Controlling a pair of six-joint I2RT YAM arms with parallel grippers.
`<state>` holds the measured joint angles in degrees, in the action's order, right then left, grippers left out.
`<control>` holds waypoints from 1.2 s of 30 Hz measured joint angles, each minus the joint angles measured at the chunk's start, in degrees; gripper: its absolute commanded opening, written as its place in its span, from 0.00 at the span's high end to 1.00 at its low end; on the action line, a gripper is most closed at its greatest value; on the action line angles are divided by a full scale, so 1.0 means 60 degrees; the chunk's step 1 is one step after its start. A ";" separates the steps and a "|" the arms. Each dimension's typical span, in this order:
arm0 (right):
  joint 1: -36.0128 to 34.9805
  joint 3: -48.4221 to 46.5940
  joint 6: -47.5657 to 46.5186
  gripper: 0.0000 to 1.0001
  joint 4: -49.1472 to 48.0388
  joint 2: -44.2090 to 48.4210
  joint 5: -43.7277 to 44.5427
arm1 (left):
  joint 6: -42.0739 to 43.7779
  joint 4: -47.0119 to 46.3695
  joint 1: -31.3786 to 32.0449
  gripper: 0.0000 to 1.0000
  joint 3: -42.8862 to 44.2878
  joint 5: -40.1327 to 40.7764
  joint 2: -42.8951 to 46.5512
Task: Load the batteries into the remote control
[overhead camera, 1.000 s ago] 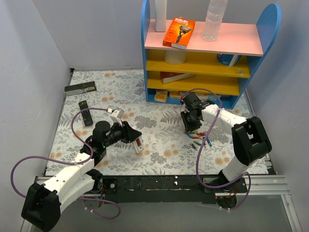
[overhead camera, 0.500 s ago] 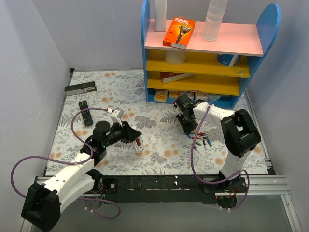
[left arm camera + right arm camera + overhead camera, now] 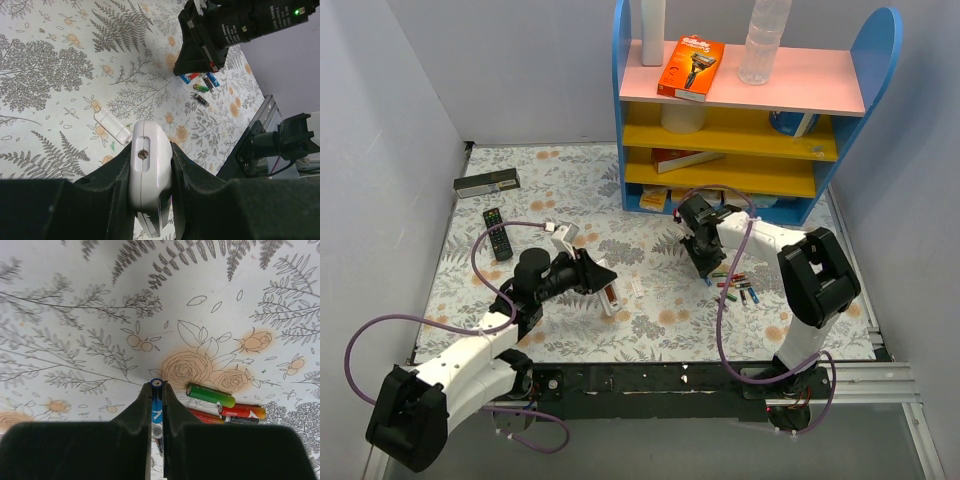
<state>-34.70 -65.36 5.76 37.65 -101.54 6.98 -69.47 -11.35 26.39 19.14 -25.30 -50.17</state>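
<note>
My right gripper (image 3: pixel 157 386) pinches a blue battery (image 3: pixel 157 415), maybe just off the mat (image 3: pixel 75 280); my left gripper (image 3: pixel 150 150) clamps the white remote (image 3: pixel 150 185).

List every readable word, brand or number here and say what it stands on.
"HUATAI", as far as it reads: red battery, right wrist view.
Orange box on the top shelf: print too small to read.
Right arm's black housing, left wrist view: white print, blurred.
Blue battery: white mark, unreadable.
</note>
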 measured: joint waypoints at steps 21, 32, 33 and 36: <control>-0.2878 0.0827 0.0543 0.99 -0.4441 0.5486 -0.1851 | -0.2404 -0.3461 0.0022 1.00 0.0816 -0.0634 -0.2171; -0.4277 0.1304 0.0368 0.99 -0.6196 0.5268 -0.0929 | -0.3180 -0.3096 0.0080 1.00 0.1268 -0.0295 -0.2160; -0.4317 0.1384 0.0321 0.99 -0.6339 0.5235 -0.0845 | -0.3231 -0.3056 0.0080 1.00 0.1264 -0.0273 -0.2157; -0.4452 0.1494 0.0219 0.99 -0.6583 0.5071 -0.0623 | -0.3406 -0.2914 0.0084 1.00 0.1268 -0.0237 -0.2127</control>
<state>-61.41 -56.40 7.07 -1.85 -71.11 3.25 -89.91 -28.84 26.89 26.74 -26.72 -62.94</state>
